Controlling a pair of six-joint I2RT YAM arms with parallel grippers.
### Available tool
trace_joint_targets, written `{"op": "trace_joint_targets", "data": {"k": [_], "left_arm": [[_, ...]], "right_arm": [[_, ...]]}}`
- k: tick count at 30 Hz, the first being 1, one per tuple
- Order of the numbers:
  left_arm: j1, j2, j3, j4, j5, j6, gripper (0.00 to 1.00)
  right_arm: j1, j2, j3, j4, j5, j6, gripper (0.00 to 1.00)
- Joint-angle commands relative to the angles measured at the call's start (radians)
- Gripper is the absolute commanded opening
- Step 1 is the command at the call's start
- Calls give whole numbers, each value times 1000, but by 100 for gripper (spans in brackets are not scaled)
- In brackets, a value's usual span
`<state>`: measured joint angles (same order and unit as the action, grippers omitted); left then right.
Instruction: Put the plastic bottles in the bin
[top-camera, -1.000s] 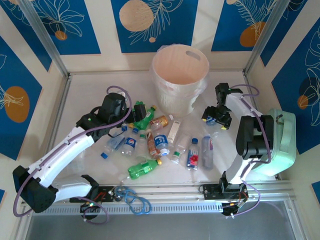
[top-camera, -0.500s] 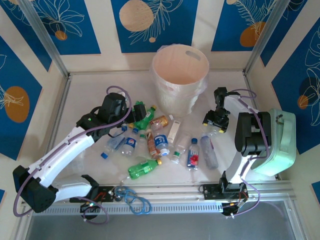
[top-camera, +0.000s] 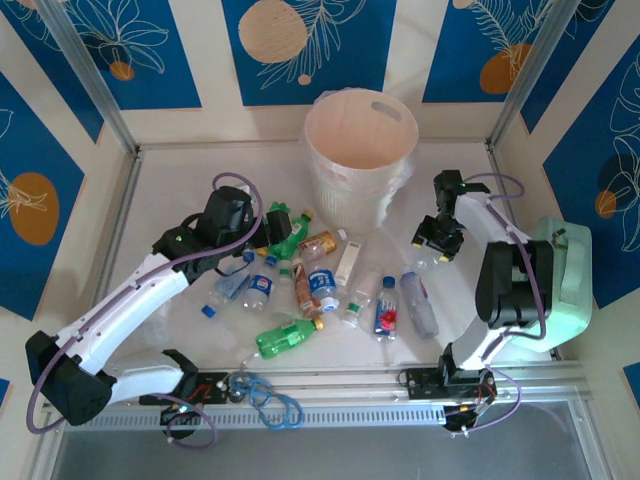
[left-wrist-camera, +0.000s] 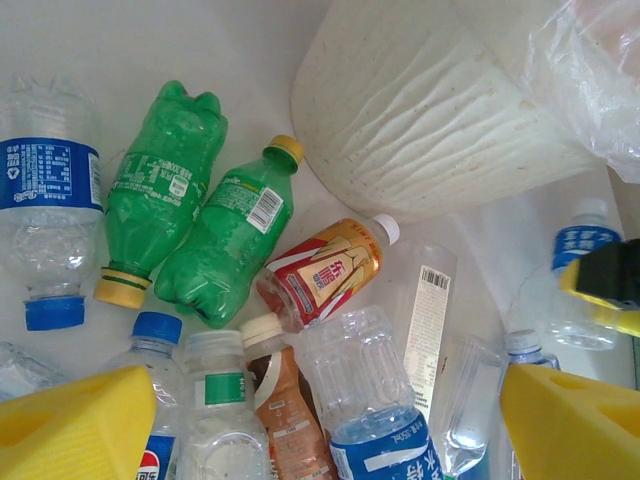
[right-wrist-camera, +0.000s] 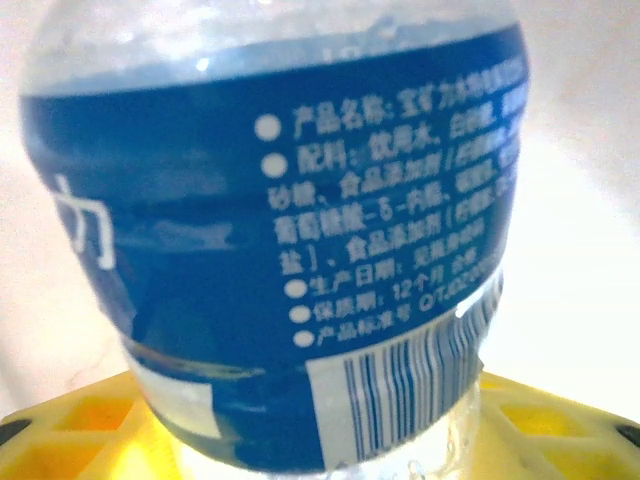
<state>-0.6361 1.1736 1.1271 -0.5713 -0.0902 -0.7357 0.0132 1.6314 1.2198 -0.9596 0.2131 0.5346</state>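
- On the table (top-camera: 170, 190), top view: 1 bin (top-camera: 350, 190) stood upright at the far middle, mouth open. The plastic bottles (top-camera: 322, 287) lay in a loose heap just in front of it.
- Green: 3 counted. A green pair (top-camera: 285, 225) lay side by side at the heap's far-left end, near the bin's foot. The third green bottle (top-camera: 285, 338) lay alone at the near edge with a yellow cap.
- Amber or brown: 2 counted. The amber bottle (top-camera: 320, 243) had a red label and white cap and lay just right of the green pair. The brown bottle (top-camera: 305, 297) lay mid-heap.
- Clear: about 9, most with blue labels or blue caps. Overlap made the exact count unsure.
- Left wrist view matched this: 2 green, 1 amber and 1 brown bottle, with clear ones packed around them. The bin wall (left-wrist-camera: 430, 130) showed at upper right, with a plastic liner (left-wrist-camera: 590, 70) hanging over it.
- Left gripper (top-camera: 262, 232) hung over the heap's left part with its jaws spread wide. Its 2 yellow fingers (left-wrist-camera: 70, 425) sat at the bottom corners of the wrist view, with bottles below them.
- Right gripper (top-camera: 437, 240) was low, right of the bin and apart from it. It was clamped on 1 blue-label bottle (right-wrist-camera: 280, 230), with the yellow fingers (right-wrist-camera: 560, 420) flanking the bottle's lower end on both sides.
- 1 mint-green case (top-camera: 560, 290) sat at the table's right edge, beside the right arm.
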Motion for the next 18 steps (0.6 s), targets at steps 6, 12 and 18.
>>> {"op": "trace_joint_targets", "data": {"k": [6, 12, 18], "left_arm": [[35, -19, 59, -59, -39, 6, 89], [58, -28, 56, -68, -29, -3, 89], [66, -22, 57, -82, -23, -23, 88]], "right_arm": [[36, -240, 215, -189, 56, 70, 57], [157, -261, 485, -259, 87, 91, 57], [306, -93, 872, -315, 100, 73, 57]]}}
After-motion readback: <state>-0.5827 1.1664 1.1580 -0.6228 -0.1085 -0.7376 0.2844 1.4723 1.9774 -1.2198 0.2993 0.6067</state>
